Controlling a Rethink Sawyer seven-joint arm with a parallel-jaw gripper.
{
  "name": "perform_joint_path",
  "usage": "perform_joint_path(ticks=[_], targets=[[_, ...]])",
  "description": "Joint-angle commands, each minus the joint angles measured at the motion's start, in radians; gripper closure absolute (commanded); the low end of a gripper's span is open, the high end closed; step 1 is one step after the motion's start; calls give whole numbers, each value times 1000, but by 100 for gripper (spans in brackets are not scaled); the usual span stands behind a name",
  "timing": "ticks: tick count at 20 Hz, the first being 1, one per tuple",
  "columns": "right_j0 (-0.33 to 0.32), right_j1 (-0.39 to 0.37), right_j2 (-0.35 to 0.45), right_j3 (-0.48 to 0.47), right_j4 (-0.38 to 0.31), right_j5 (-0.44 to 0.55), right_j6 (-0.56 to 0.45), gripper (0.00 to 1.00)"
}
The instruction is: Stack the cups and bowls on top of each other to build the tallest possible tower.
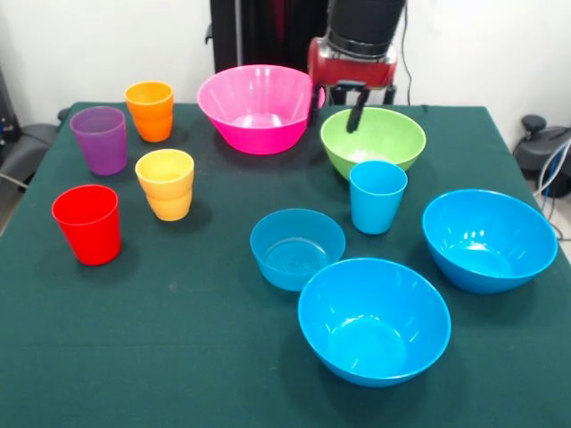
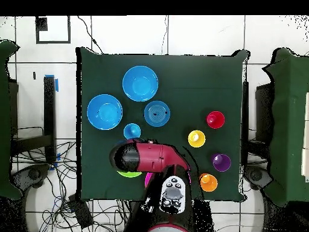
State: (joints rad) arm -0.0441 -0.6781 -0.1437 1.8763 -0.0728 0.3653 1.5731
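Note:
My gripper (image 1: 339, 102) hangs open at the table's far side, one black finger (image 1: 357, 111) over the green bowl's (image 1: 379, 143) rim, the other by the pink bowl (image 1: 257, 107). It holds nothing. The light blue cup (image 1: 377, 196) stands in front of the green bowl. The small blue bowl (image 1: 296, 248) and two large blue bowls (image 1: 373, 319) (image 1: 489, 239) sit nearer the camera. The orange (image 1: 150, 110), purple (image 1: 100, 139), yellow-orange (image 1: 166, 184) and red (image 1: 87, 223) cups stand apart at the left. Each piece stands singly; no tower stands.
The table has a dark green cloth (image 1: 178, 339). In the overhead view the red and black arm (image 2: 154, 158) covers most of the green bowl (image 2: 130, 174) and the pink bowl. Cables lie on the floor around the table.

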Motion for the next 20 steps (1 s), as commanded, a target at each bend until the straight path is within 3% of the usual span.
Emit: perform_joint_path(ticks=[1,4,8,13,20], targets=[[-50,55,9,-49,-59,-62,101,0],[-84,63,18,-35,-64,-100,95,0],[-64,74,-37,-29,-63,-128,134,0],[-64,107,-37,-25,-39,-141,141,0],[-48,93,-32,-27,-25,-122,130,0]])
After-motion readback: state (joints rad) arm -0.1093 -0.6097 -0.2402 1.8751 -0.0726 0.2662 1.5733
